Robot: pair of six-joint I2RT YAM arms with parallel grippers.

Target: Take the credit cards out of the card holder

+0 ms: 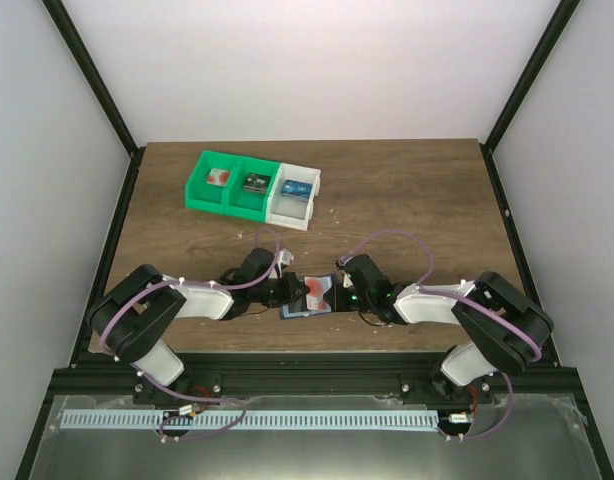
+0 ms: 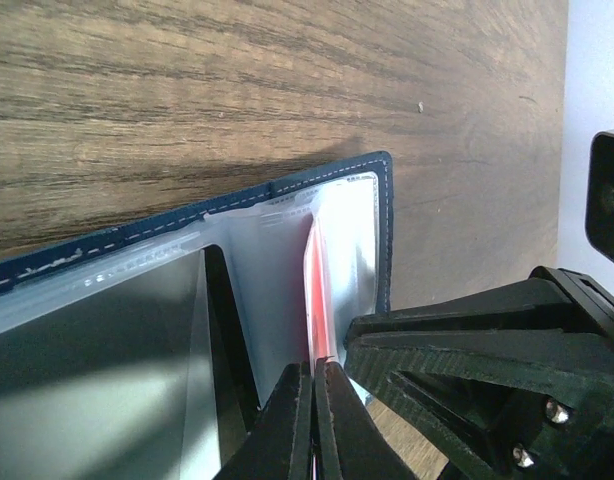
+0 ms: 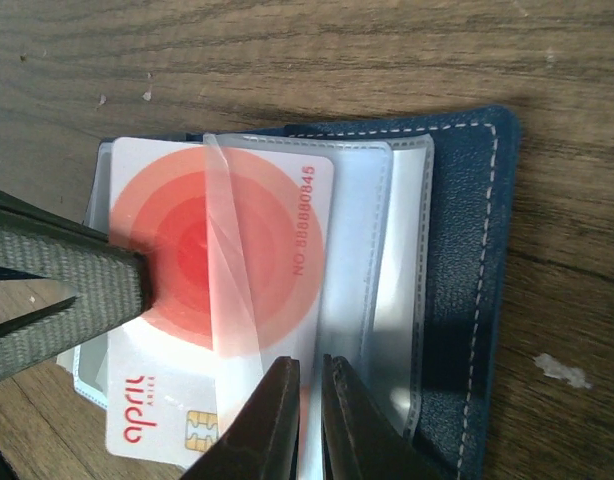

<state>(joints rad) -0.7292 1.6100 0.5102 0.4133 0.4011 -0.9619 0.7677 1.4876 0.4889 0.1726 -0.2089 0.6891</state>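
Scene: two robot arms meet low over the near middle of a wood-grain bench (image 1: 407,190), and their tips converge on an open blue card holder (image 3: 467,250).
Card holder: it lies flat on the bench between the two arms, its leaves spread and its stitched dark rim facing up.
Red-and-white card (image 3: 167,220): printed with red rings, it sits partly in a clear pocket (image 3: 372,250) of the holder. Its far end juts past the pocket's mouth toward the left arm, and a clear flap lies slantwise across its face.
Left gripper (image 2: 314,400): clamped tight on the jutting edge of the red-and-white card, with no gap visible between the fingers.
Right gripper (image 3: 307,405): drawn in to a thin slit, it pinches the edge of the clear pocket on the side opposite the left gripper, and so has hold of the card holder.
Tray (image 1: 212,203): a green-and-white three-compartment bin stands well apart, toward the far left of the bench.
Tray contents: a card with a red spot (image 1: 219,178) lies in the left green compartment, a dark card (image 1: 255,182) in the middle green one, and a blue card (image 1: 294,187) in the white one.
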